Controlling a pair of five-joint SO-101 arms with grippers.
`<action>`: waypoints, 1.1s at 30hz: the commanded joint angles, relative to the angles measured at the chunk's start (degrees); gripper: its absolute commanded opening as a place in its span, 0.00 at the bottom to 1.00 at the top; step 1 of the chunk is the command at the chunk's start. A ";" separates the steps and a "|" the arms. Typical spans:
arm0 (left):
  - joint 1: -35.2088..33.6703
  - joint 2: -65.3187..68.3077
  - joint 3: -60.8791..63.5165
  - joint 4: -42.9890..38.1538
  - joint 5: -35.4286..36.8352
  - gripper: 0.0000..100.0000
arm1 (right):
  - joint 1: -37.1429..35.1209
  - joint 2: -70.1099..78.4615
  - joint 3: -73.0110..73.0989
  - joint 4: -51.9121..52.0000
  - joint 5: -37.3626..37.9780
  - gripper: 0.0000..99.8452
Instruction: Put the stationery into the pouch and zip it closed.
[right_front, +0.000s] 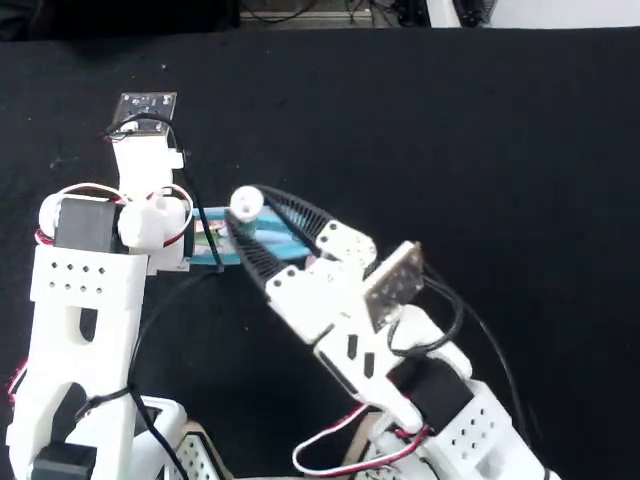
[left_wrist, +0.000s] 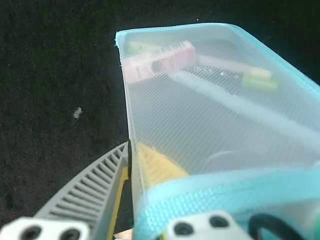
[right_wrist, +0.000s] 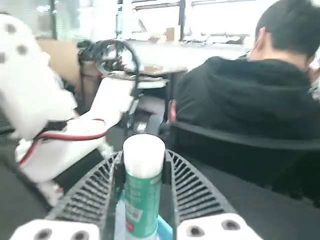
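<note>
Right jaws pinch a glue stick (right_wrist: 143, 200) upright; just below them the pouch (left_wrist: 200, 125) sits clamped in the left jaws. Released off-centre, it could miss the mouth and hit the tabletop (right_front: 500, 150).

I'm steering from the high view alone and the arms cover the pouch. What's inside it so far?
Observer: Through the pouch mesh, the left wrist view shows a pink block and a pen with a yellow-green end.
Operator: Is the left arm gripping the pouch?
Observer: Yes. The left gripper is pinched on the pouch's side wall, just beyond the teal zipper band.
Operator: And the white thing in the right arm's grip?
Observer: That's the cap. The right wrist view shows a green labelled body below it: a glue stick, clamped in the right gripper.
</note>
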 joint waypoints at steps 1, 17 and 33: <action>-0.75 0.44 2.51 0.00 0.09 0.03 | 3.34 -0.31 2.51 -5.27 0.09 0.01; -0.84 0.44 2.33 0.00 0.09 0.03 | 3.16 -0.75 -8.40 21.27 -0.09 0.25; -1.10 0.44 2.51 0.00 0.09 0.03 | 17.05 -0.84 -22.81 43.60 0.00 0.25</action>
